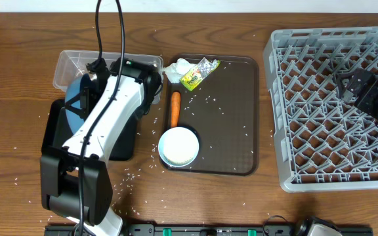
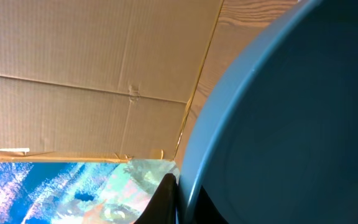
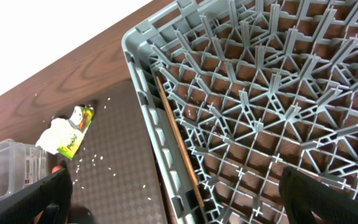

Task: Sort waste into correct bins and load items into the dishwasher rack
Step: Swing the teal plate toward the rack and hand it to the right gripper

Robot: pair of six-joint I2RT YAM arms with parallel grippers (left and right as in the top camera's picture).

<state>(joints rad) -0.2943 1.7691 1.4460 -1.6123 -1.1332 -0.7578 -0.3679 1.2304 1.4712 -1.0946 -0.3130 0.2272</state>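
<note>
1. The dark-blue plate point(image 2: 291, 124) is off the desk near its left edge. It is tilted over the black tray point(image 1: 56, 134), in front of the clear tub point(image 1: 71, 64). The left tool point(image 2: 176, 206) is clenched on its rim.
2. The plate looks stiff, smooth and breakable, and probably heavy for a pinch at one edge. It could swing or slip, so a deep bite on the rim, with the plate held near upright, would suit slotting it between pegs.
3. The right tool point(image 3: 188, 199) is released, its jaws wide and holding nothing. It hovers over the dishwasher rack point(image 1: 287, 131) at the desk's right edge.
4. The white bowl point(image 1: 178, 145) sits on the brown serving tray point(image 1: 231, 131) at mid-desk. It seems rigid and slick, and is best taken by its wall at the rim.
5. The carrot point(image 1: 174, 108) is likely firm, light and apt to roll. The tissue point(image 1: 179, 67) and foil wrapper point(image 1: 199, 73) are soft and will crush under a grip. The rice grains point(image 1: 205, 99) look too small to pinch.
6. The wrapper carries yellow-green print, too small to read. No other writing or brand is legible.
</note>
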